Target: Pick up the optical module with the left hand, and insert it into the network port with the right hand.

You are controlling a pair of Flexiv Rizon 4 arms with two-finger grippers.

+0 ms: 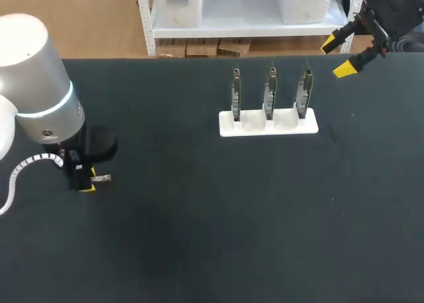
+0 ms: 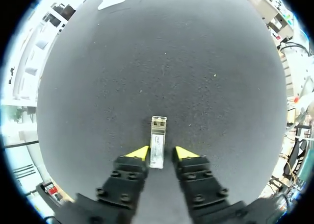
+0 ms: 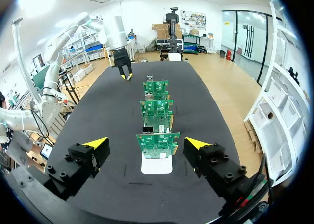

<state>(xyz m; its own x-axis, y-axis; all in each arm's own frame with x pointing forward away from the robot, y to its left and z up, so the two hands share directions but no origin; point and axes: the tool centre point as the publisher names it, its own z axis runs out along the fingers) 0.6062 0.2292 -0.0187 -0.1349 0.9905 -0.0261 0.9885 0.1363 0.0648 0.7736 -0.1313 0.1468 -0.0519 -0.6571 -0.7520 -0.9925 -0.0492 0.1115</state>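
The optical module (image 2: pixel 157 144), a small silver bar, lies flat on the black table (image 2: pixel 162 62) between the fingers of my left gripper (image 2: pixel 162 153). The yellow tips stand close on either side of it, one almost touching, the other with a small gap. In the head view the left gripper (image 1: pixel 86 183) is low at the table's left, and the module (image 1: pixel 101 178) pokes out beside it. Three green circuit boards (image 1: pixel 269 91) with network ports stand upright in a white base (image 1: pixel 268 125). My right gripper (image 1: pixel 338 56) hangs open at the far right; the nearest board (image 3: pixel 158 144) is just ahead of it (image 3: pixel 147 142).
The white base (image 3: pixel 157 164) with its row of boards is the only other thing on the table (image 1: pixel 212 217). My left arm's grey body (image 1: pixel 36 77) overhangs the table's left side.
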